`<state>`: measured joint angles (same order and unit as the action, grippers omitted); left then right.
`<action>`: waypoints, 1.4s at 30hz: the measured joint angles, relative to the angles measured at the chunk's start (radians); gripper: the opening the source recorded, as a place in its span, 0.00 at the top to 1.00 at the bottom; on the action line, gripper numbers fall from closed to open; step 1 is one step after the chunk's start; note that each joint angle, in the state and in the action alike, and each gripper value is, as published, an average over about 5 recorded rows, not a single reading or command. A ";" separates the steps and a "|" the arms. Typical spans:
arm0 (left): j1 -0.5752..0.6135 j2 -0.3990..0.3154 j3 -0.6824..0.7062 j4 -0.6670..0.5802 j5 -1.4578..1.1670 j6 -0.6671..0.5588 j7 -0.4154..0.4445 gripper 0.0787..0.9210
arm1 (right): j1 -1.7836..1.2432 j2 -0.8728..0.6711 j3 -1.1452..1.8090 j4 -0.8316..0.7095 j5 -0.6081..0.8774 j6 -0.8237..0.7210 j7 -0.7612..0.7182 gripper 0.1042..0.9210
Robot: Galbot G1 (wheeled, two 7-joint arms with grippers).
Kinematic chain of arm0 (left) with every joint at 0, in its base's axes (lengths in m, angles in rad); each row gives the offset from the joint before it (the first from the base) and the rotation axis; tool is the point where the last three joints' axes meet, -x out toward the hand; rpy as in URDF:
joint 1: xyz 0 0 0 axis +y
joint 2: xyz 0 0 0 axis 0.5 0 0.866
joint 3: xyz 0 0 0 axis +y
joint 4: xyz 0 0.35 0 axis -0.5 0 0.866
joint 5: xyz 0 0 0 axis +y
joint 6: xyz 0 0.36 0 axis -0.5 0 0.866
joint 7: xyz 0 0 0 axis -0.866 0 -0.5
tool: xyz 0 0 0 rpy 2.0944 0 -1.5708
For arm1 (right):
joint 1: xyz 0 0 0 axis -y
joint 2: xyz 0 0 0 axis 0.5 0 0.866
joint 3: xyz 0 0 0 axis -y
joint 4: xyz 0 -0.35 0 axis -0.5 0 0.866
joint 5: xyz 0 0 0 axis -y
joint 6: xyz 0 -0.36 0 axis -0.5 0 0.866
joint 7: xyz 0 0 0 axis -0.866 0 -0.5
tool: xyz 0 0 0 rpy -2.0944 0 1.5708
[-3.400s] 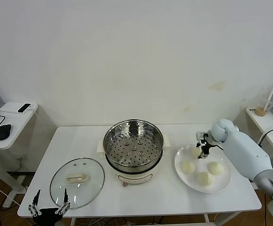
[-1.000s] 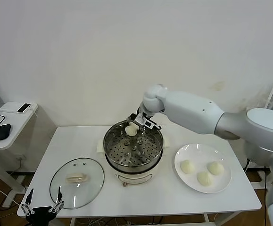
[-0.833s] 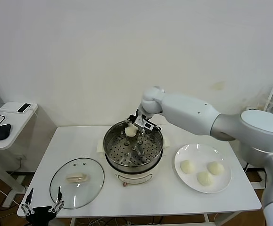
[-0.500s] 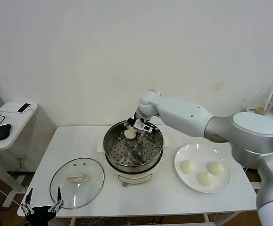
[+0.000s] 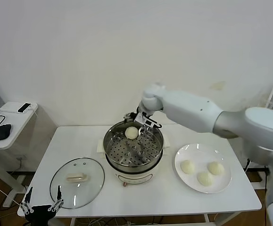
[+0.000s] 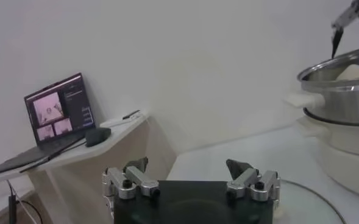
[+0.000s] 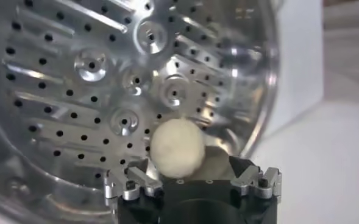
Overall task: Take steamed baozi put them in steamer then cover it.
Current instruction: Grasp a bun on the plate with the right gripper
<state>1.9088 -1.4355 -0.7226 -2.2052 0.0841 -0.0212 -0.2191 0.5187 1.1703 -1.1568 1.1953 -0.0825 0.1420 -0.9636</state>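
Head view | steamer (image 5: 133, 149): one baozi (image 5: 131, 133) inside | plate (image 5: 223, 184): three buns | right gripper (image 5: 140, 119) open above | left gripper (image 5: 41, 208) open, parked

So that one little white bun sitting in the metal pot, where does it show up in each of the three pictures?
Head view: the bun lies at the far side of the steamer's holed floor, just below the open right pincer.
Left wrist view: only its pale top peeks over the steamer rim.
Right wrist view: the bun fills the middle, on the holed floor.
Shared landmark: the shiny steamer rim.
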 measured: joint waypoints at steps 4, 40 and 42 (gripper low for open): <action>-0.003 0.013 -0.008 -0.010 -0.013 0.009 0.007 0.12 | 0.021 -0.106 0.014 0.100 0.064 -0.120 -0.035 0.12; -0.019 0.094 -0.070 -0.001 -0.077 0.045 0.038 0.12 | -0.581 -0.607 0.400 0.316 -0.029 -0.451 -0.081 0.12; -0.018 0.094 -0.073 0.000 -0.077 0.046 0.039 0.12 | -0.606 -0.587 0.417 0.297 -0.038 -0.451 -0.078 0.12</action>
<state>1.8907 -1.3420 -0.7956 -2.2053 0.0070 0.0248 -0.1805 -0.0870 0.5831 -0.7394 1.4927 -0.1203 -0.3089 -1.0412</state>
